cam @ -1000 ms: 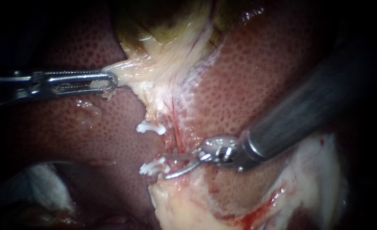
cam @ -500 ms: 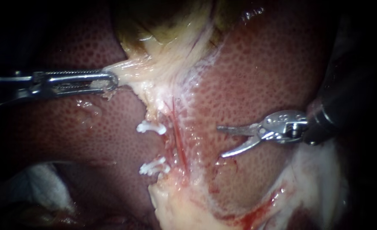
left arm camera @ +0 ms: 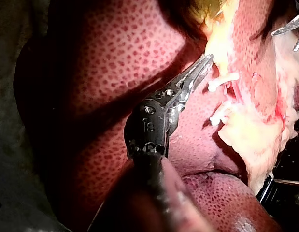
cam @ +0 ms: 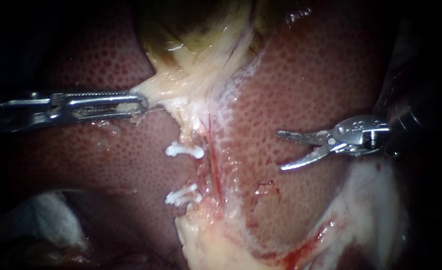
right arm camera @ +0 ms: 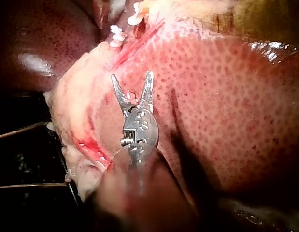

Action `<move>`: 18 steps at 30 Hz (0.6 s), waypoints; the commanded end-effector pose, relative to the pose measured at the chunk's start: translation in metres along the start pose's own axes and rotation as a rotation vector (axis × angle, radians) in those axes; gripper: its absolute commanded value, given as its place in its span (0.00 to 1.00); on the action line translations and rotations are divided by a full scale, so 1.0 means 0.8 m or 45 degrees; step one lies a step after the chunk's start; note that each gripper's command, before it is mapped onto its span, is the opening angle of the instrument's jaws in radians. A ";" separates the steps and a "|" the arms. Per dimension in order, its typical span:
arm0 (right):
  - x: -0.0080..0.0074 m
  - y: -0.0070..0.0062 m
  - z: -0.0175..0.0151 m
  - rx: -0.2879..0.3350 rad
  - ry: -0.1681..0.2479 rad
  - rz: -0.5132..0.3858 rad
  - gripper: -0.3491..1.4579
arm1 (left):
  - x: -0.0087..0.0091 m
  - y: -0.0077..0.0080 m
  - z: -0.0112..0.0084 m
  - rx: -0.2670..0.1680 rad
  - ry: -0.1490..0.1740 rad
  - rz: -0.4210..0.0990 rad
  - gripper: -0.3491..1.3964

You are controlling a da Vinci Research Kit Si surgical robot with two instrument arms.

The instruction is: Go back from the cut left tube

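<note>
Endoscope view: the right instrument (cam: 281, 151) hangs with its jaws apart, holding nothing, over bare liver (cam: 306, 75) and well apart from the left tube (cam: 201, 160). That tube lies just beside a red strand (cam: 213, 165) and carries two white clips, an upper clip (cam: 183, 150) and a lower clip (cam: 181, 195). The cut between them is too small to make out. The left instrument (cam: 142, 102) has its jaws clamped on pale tissue (cam: 171, 87) under the gallbladder (cam: 196, 30). Only this view shows white gauze (cam: 51, 210) beside the liver. The left wrist view adds a crease between liver lobes (left arm camera: 207, 174) near the lower clip. The right wrist view adds thin dark wires (right arm camera: 23, 130) beside the pale tissue edge.
</note>
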 end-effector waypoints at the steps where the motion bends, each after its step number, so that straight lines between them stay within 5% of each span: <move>1: 0.0000 0.0000 0.0000 -0.001 0.001 0.000 0.98 | -0.0007 0.0001 0.0011 -0.007 -0.005 0.006 0.00; 11: -0.0001 -0.0001 0.0000 0.007 0.003 -0.008 0.98 | -0.0022 -0.0004 0.0099 -0.032 -0.043 0.020 0.00; 18: 0.0001 -0.0006 0.0002 0.013 0.004 -0.009 0.99 | -0.0024 -0.0002 0.0122 -0.034 -0.051 0.026 0.00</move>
